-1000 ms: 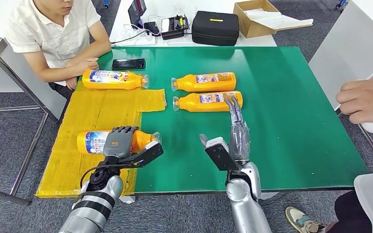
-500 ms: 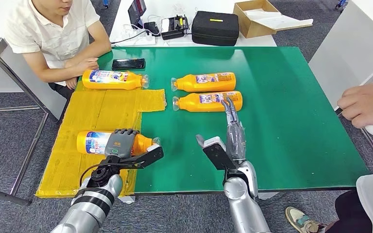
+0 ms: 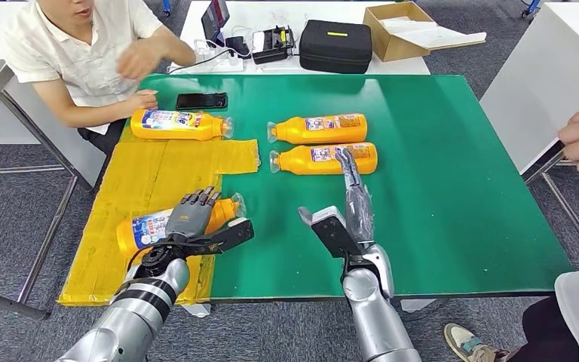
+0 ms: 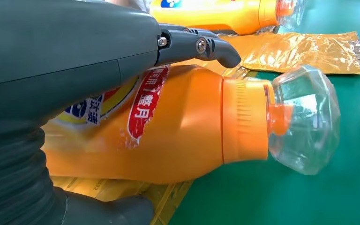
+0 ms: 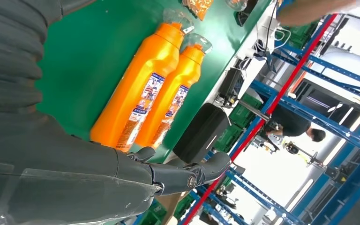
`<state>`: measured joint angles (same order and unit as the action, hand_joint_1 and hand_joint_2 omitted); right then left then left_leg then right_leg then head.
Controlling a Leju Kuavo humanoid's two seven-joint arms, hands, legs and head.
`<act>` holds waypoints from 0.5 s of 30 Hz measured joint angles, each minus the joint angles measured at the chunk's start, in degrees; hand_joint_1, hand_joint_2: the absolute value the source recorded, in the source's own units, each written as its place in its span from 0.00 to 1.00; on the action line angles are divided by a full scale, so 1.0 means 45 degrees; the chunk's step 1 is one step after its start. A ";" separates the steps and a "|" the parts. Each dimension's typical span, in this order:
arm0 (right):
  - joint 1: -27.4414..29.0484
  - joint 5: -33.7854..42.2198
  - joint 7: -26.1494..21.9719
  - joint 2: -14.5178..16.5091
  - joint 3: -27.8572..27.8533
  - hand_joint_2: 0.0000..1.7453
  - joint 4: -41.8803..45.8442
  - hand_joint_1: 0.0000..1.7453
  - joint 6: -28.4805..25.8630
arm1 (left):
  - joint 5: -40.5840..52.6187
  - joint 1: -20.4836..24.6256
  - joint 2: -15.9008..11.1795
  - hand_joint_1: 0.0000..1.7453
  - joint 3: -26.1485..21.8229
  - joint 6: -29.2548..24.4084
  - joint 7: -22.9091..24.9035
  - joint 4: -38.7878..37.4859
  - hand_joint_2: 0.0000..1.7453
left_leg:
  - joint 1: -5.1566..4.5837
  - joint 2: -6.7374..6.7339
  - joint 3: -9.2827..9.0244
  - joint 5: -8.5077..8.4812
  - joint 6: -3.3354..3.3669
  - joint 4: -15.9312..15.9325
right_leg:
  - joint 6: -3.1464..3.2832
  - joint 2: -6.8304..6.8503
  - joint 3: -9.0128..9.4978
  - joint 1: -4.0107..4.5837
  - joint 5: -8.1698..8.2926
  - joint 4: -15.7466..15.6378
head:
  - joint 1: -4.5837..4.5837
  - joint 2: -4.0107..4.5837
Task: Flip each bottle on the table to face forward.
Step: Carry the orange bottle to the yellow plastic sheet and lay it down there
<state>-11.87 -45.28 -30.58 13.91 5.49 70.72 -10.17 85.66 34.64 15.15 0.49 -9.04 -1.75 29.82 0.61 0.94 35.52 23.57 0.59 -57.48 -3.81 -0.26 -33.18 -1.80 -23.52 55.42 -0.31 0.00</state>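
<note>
On yellow sheet (image 3: 158, 170), left hand (image 3: 188, 219) grasps tilted near bottle (image 3: 151, 226); right hand (image 3: 350, 207) released, fingers extended.

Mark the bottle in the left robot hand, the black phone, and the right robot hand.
Held bottle (image 3: 145, 229): head view, on its label.
Black phone (image 3: 201, 100): head view, middle of its screen.
Right robot hand (image 3: 354, 205): head view, on the extended fingers, open.

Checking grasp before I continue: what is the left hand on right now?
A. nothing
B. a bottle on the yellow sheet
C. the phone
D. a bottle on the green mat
B: the left hand grips the bottle lying on the yellow sheet.
</note>
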 joint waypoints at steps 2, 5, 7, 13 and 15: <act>-0.0059 0.0025 -0.0018 -0.0022 -0.0024 1.00 -0.0153 0.00 -0.0023 | -0.0011 0.0050 0.0006 0.00 -0.0022 -0.0119 -0.0184 -0.0103 1.00 | 0.0000 0.0005 -0.0006 0.0000 0.0000 0.0000 | 0.0000 0.0008 0.0005 0.0000 0.0000 0.0000 | 0.0000 0.0000; -0.0085 0.0036 -0.0050 -0.0066 -0.0065 1.00 -0.0332 0.00 -0.0027 | -0.0068 0.0062 0.0077 0.00 -0.0027 -0.0189 -0.0515 -0.0148 1.00 | 0.0000 0.0009 -0.0006 -0.0001 0.0000 -0.0001 | 0.0000 0.0012 0.0005 0.0000 0.0000 0.0000 | 0.0001 0.0000; -0.0099 0.0025 -0.0084 -0.0078 -0.0091 1.00 -0.0424 0.00 -0.0035 | -0.0154 0.0054 0.0175 0.00 -0.0025 -0.0179 -0.0747 -0.0148 1.00 | 0.0000 0.0009 -0.0005 -0.0001 0.0000 -0.0001 | 0.0000 0.0011 0.0005 0.0000 0.0000 0.0000 | 0.0001 0.0000; -0.0074 -0.0102 -0.0115 -0.0081 -0.0180 1.00 -0.0584 0.00 -0.0255 | -0.1199 -0.0457 0.0577 0.00 0.0037 -0.0722 -0.2055 0.0412 1.00 | -0.0001 0.0007 0.0005 -0.0001 0.0000 -0.0005 | 0.0000 0.0011 -0.0012 -0.0001 0.0000 -0.0001 | 0.0001 0.0000; -0.0024 -0.0140 -0.0115 -0.0084 -0.0212 1.00 -0.0585 0.00 -0.0294 | -0.1565 -0.0770 0.0744 0.00 0.0130 -0.0771 -0.2403 0.0897 1.00 | -0.0001 0.0005 0.0016 -0.0001 0.0000 -0.0005 | 0.0000 0.0010 -0.0022 0.0000 0.0000 -0.0001 | 0.0001 0.0000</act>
<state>-11.98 -45.91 -31.10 13.53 4.54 68.08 -11.50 78.62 31.17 18.50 1.08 -12.51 -12.56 33.86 0.60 0.96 35.60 23.57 0.58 -57.51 -3.81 -0.22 -33.28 -1.80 -23.52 55.42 -0.30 0.00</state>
